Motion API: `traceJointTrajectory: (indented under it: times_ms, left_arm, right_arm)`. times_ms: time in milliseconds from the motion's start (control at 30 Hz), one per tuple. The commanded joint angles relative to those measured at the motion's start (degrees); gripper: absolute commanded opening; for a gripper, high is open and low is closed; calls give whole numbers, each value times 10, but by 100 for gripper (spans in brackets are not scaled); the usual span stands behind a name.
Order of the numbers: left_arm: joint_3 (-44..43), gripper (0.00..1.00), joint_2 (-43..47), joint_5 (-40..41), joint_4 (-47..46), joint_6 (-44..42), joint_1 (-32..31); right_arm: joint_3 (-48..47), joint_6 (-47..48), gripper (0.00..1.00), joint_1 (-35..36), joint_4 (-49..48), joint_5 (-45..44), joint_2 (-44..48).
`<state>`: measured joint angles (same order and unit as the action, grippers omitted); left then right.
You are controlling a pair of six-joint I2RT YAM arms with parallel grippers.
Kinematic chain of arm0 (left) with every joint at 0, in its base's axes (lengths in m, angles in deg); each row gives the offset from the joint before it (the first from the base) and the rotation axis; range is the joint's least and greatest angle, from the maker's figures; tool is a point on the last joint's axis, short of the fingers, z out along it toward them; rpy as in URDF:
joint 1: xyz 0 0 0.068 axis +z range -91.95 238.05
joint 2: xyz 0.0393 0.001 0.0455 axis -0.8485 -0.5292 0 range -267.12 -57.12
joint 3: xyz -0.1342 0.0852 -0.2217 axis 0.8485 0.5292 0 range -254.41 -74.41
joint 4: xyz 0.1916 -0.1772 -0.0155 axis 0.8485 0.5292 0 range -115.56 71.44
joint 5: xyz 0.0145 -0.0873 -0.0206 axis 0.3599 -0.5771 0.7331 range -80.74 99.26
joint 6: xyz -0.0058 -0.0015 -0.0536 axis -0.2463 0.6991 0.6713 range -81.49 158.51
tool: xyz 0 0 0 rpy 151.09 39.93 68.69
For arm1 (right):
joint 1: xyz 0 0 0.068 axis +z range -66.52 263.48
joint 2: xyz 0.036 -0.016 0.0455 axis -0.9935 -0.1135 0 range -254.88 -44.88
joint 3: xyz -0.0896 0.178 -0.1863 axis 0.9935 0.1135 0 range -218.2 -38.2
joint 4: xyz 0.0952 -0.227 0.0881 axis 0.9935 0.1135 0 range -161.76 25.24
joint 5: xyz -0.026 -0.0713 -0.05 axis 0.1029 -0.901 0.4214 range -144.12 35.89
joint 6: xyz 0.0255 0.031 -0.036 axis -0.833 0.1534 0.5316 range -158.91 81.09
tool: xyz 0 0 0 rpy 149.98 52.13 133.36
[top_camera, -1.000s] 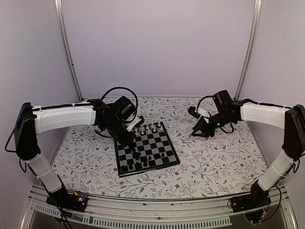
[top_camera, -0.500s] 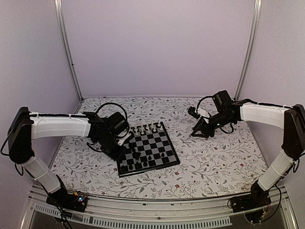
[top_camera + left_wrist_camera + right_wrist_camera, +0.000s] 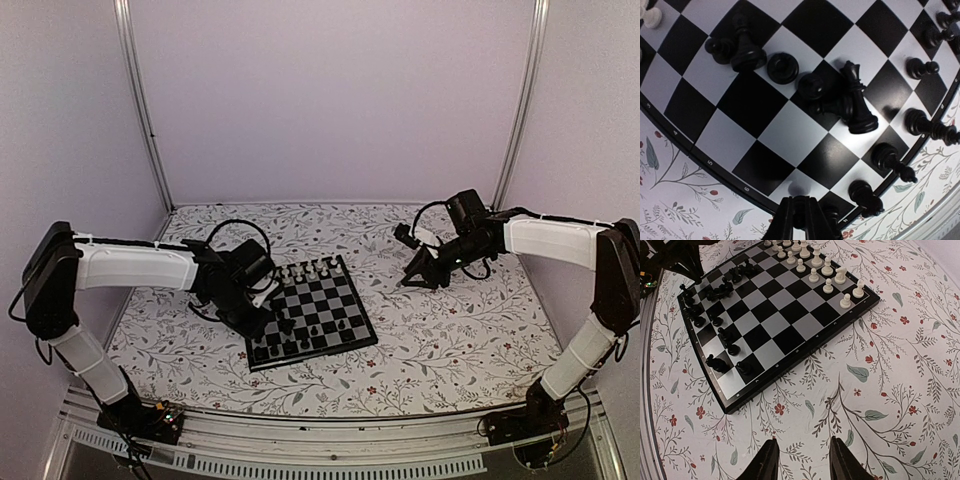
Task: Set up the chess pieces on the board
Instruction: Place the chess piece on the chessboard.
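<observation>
Left gripper (image 3: pixel 799 205) dipped to set black piece (image 3: pixel 856 102) at board's edge.

Small white rank numbers 4, 5 and 6 are being shown along the black border of the board (image 3: pixel 692 149), left wrist view. Similar border marks are being picked up from the right wrist, too small to be read.

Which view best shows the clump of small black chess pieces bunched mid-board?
Left wrist: the clump of small black chess pieces sits in the upper middle of the frame, each piece distinct, one leaning. Right wrist shows it small and far; top external, just dark specks.
</observation>
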<state>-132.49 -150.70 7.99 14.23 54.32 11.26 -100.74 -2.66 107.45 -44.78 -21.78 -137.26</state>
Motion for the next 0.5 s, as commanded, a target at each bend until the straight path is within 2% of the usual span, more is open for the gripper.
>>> traceJointTrajectory:
  times_ms: [0, 233, 333, 467]
  left_arm:
    - [9, 12, -14, -3, -18, 1, -7]
    - [-10, 26, -13, 8, 16, -5, -12]
    - [-31, 28, -3, 11, 35, -11, -12]
    - [-69, 29, 8, 54, 41, -19, -9]
  right_arm:
    - [-2, 2, 36, 1, 8, 14, -9]
    - [-2, 3, 36, 0, 9, 14, -11]
    - [-3, 3, 36, 1, 9, 14, -12]
    - [-3, 4, 36, 0, 10, 14, -11]
